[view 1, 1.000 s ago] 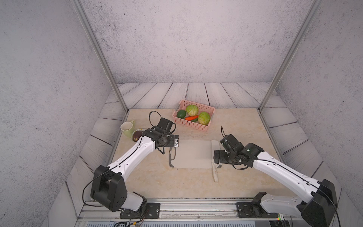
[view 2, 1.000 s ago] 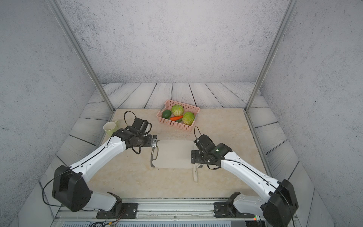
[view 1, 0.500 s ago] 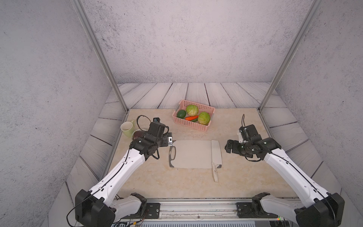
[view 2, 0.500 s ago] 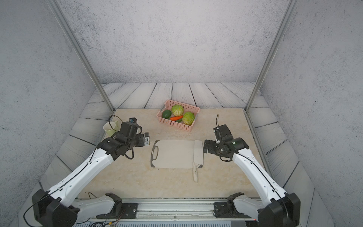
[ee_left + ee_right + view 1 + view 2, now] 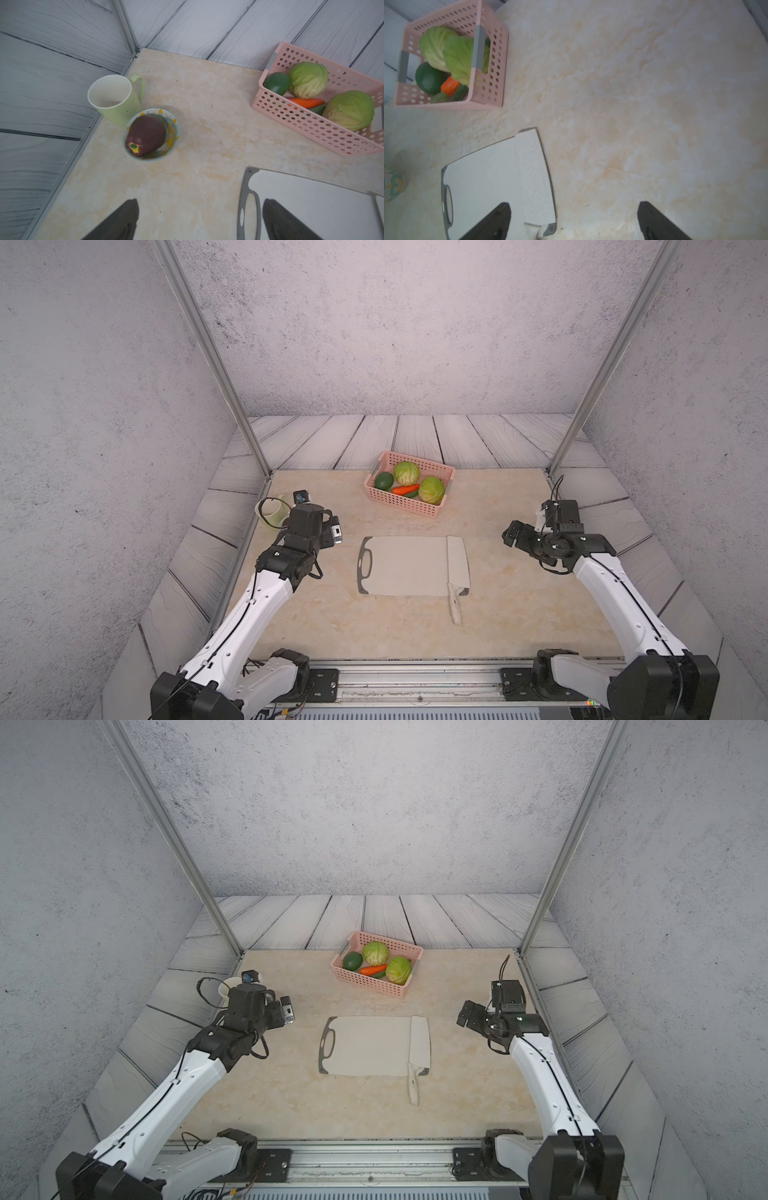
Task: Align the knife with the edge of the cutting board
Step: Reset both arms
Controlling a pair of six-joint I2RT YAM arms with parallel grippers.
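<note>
Nearest the tabletop's near edge, the cream-white handle of the pale broad-bladed cleaver knife [image 5: 457,568] pokes out past the flat grey-white cutting board with the dark grey rim [image 5: 403,566], pointing toward that near edge. The blade lies flat on the board, running along the short end opposite the oval handle cutout, and its long outer side sits about flush with that end. A sliver of dark rim shows at the near corner beside the blade. The board lies around the middle of the tabletop, cutout end toward the left edge.

The left hand [image 5: 330,531] hovers off the board's cutout end, toward the left edge, with its dark fingers [image 5: 122,220] spread wide apart and nothing between them. The right hand [image 5: 513,533] hangs near the right edge, well apart from the knife, its fingers [image 5: 654,224] also spread wide and empty.

Further back by the left edge, a small patterned bowl [image 5: 176,128] holds a dark red fruit [image 5: 145,135], and a pale green mug [image 5: 116,104] stands upright, touching the bowl.

Toward the far edge sits a pink perforated plastic basket [image 5: 399,504] holding two pale green cabbages [image 5: 406,472], a dark green avocado [image 5: 383,480] and an orange carrot [image 5: 405,489].
</note>
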